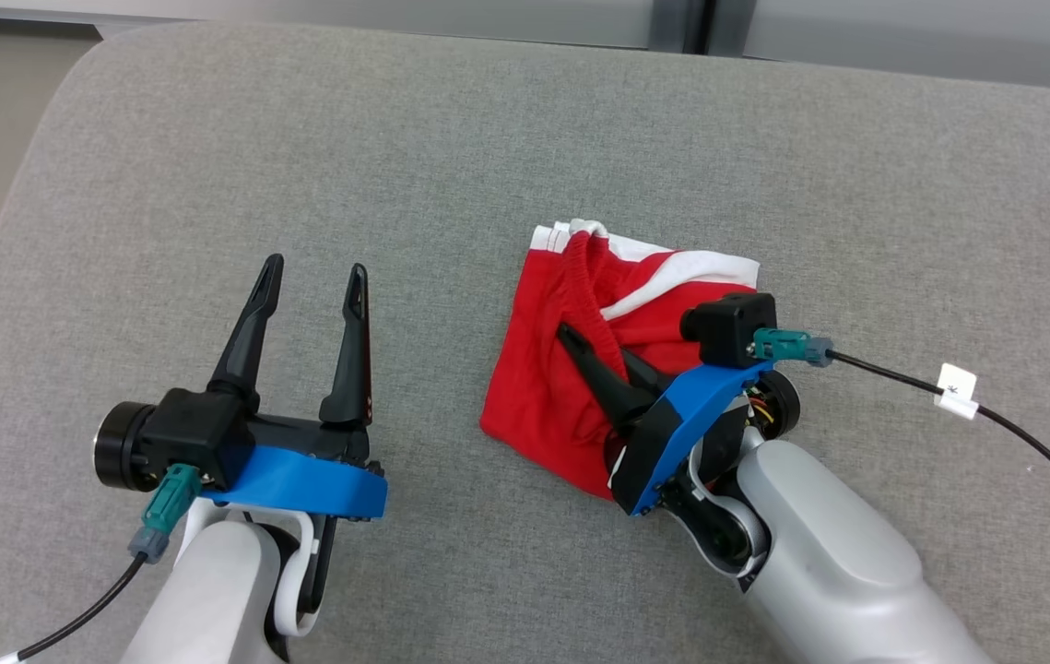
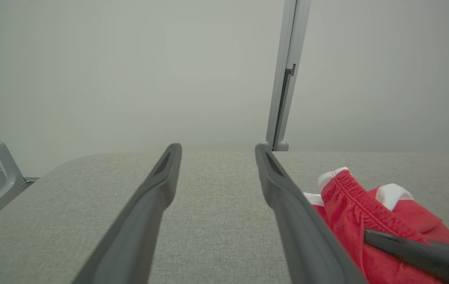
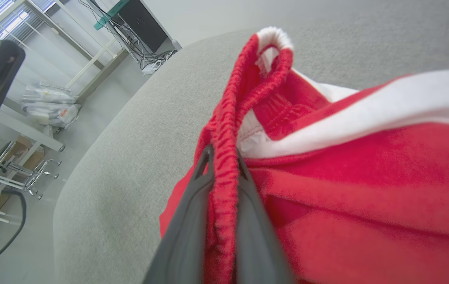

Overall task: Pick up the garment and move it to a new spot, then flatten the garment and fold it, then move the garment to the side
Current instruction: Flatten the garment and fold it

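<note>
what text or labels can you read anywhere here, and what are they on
None can be read.
The white tag on the black cable carries a small dark mark, too small to read.
The garment shows no print or label.

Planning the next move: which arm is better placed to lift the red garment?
The right arm: jaws shut on the garment at its waistband. The left arm: jaws open over the cushion, apart from it.
</note>
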Motion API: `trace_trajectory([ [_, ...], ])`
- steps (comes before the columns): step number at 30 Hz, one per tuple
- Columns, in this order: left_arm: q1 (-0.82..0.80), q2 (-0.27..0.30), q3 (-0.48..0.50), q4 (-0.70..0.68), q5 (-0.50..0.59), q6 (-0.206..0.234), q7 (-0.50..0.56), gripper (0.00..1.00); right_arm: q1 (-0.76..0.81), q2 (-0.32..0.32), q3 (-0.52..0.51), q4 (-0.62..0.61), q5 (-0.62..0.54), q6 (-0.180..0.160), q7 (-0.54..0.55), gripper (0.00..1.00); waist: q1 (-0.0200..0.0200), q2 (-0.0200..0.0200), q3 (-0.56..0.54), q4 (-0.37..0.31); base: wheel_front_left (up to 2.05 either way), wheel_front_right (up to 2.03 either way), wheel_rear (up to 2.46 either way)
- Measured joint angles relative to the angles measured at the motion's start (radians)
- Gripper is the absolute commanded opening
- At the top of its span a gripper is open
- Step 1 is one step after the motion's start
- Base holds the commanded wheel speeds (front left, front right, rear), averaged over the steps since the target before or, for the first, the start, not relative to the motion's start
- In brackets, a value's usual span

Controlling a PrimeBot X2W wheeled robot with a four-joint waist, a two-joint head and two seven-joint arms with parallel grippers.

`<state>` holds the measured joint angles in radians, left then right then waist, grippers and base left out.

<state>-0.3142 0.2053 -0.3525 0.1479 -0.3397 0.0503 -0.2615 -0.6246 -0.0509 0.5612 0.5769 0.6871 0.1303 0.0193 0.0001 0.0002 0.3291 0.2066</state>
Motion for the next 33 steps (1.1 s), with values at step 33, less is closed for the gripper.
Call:
trace_trajectory([
  [33,0.156,0.050,0.091,0.013,0.025,0.030,0.020,1.00,0.491,-0.074,-0.556,-0.514,-0.443,0.000,-0.221,1.00,-0.0003,-0.0003,-0.131,-0.204,0.00,0.00,0.00],
])
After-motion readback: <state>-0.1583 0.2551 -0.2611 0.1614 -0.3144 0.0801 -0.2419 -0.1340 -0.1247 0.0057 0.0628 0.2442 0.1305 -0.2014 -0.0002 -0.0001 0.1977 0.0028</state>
